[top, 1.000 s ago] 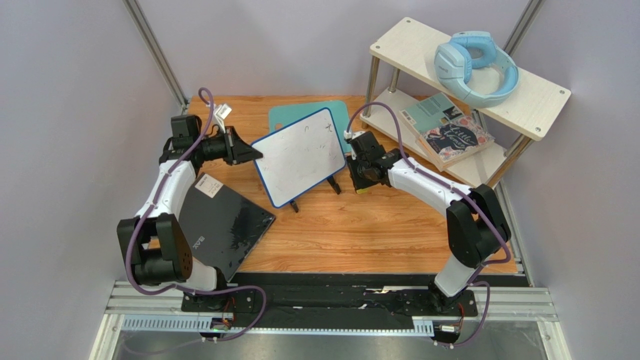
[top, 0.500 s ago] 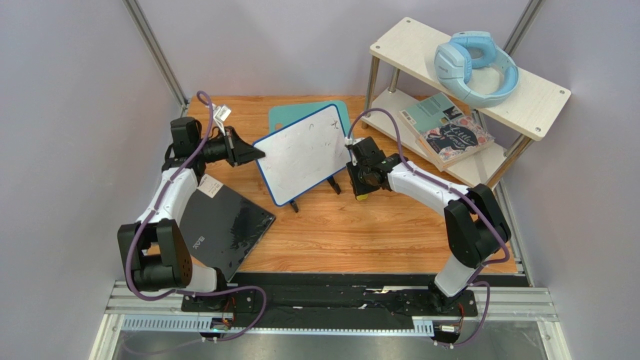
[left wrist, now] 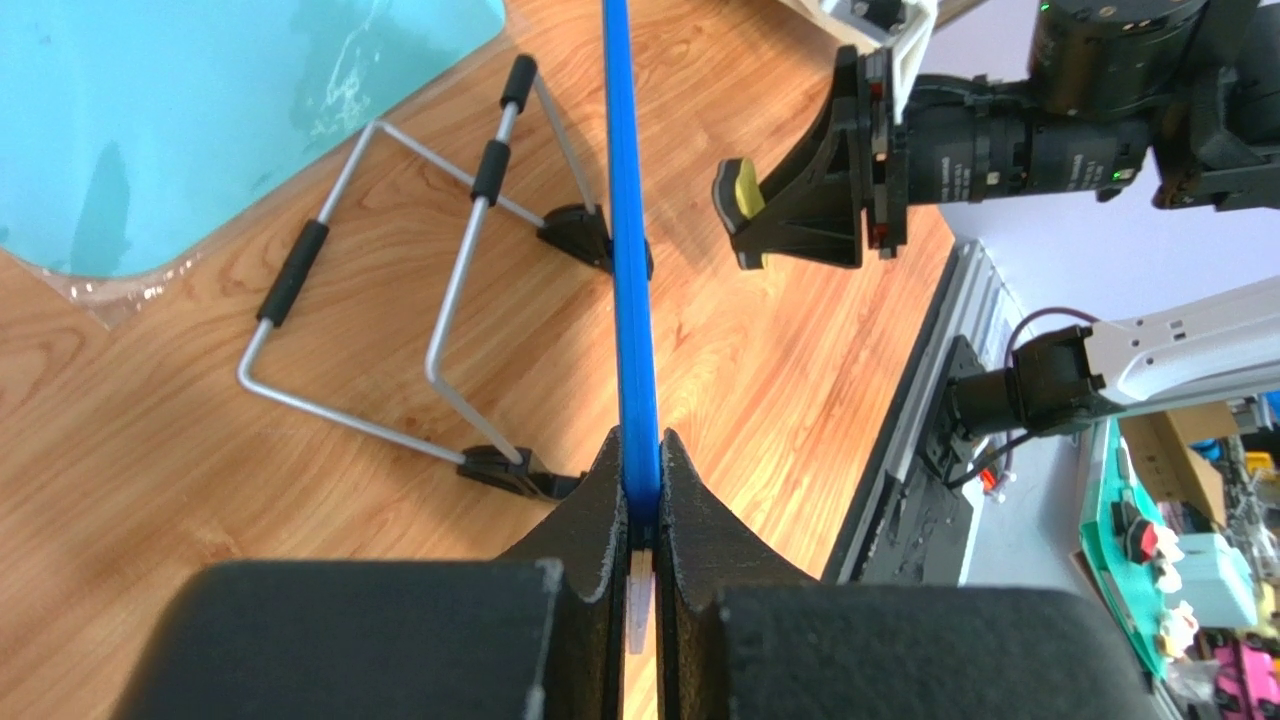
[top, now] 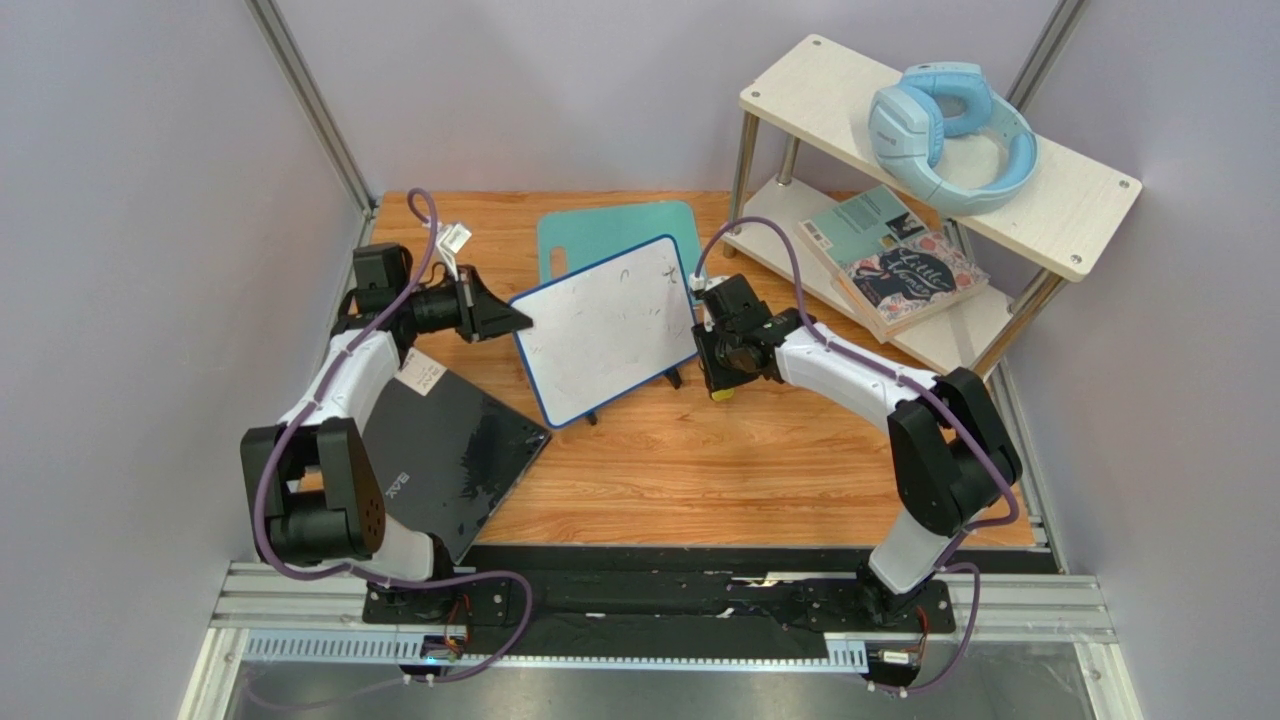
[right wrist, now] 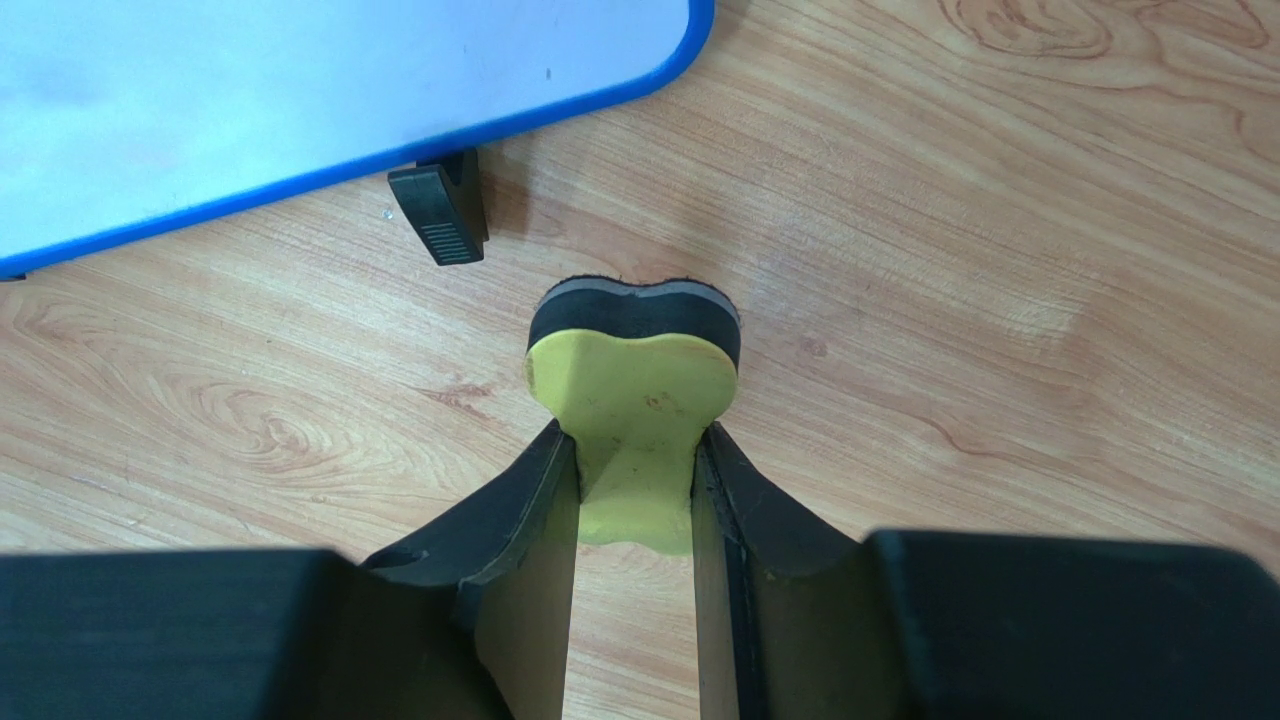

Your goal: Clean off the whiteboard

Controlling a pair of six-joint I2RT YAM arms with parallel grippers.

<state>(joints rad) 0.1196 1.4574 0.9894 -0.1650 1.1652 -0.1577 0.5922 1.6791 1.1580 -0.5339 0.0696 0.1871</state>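
The whiteboard (top: 604,330), white with a thin blue frame and faint dark marks near its top right, stands tilted on the table's far middle. My left gripper (top: 511,318) is shut on the board's left edge; in the left wrist view the blue frame (left wrist: 628,255) runs edge-on between the jaws. My right gripper (top: 718,383) is shut on a yellow eraser with a black felt face (right wrist: 634,360), just right of the board's lower right corner (right wrist: 661,45) and one black foot (right wrist: 439,213), apart from the board.
A teal mat (top: 579,233) lies behind the board. A glossy black slab (top: 443,450) lies front left. A two-level shelf (top: 1082,210) at the right holds blue headphones (top: 947,132) and books (top: 902,270). The board's wire stand (left wrist: 376,285) shows behind it.
The board and my left gripper have shifted slightly down and right. My right gripper with the eraser has stayed near the board's lower right corner.
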